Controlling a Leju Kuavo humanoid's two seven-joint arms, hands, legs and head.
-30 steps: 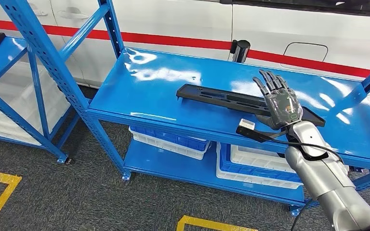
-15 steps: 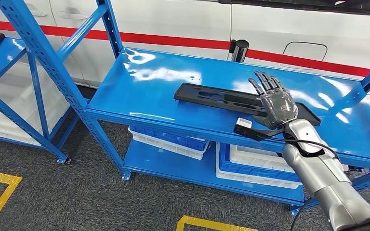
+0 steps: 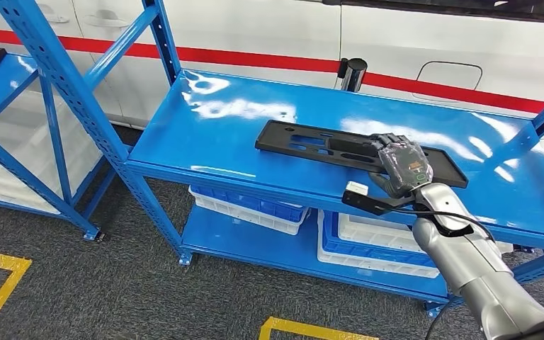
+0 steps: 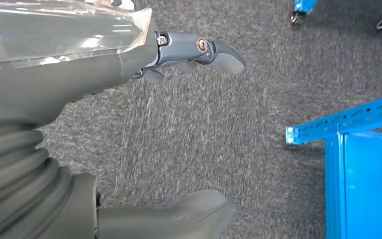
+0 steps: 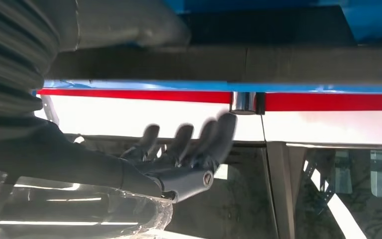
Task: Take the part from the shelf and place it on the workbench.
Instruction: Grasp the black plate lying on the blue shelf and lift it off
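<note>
A long flat black part (image 3: 312,144) with cut-outs lies on the top board of the blue shelf (image 3: 212,134). My right hand (image 3: 400,164) is bent down over the part's right end, palm facing down. In the right wrist view the part's dark edge (image 5: 258,64) runs between the thumb and the blurred, spread fingers (image 5: 189,144), which stand apart from it. My left hand (image 4: 129,55) hangs over the grey carpet and holds nothing, its fingers loosely curved and the thumb apart.
White and blue bins (image 3: 251,207) (image 3: 375,244) sit on the lower shelf. A white vehicle with a red stripe (image 3: 269,35) stands close behind. A black cylinder (image 3: 353,73) stands at the shelf's back edge. A second blue rack (image 3: 14,78) stands left. Yellow floor tape (image 3: 312,329) lies below.
My right hand has tipped forward from upright with raised fingers to bent down over the part's right end. The part has shifted slightly left on the shelf.
</note>
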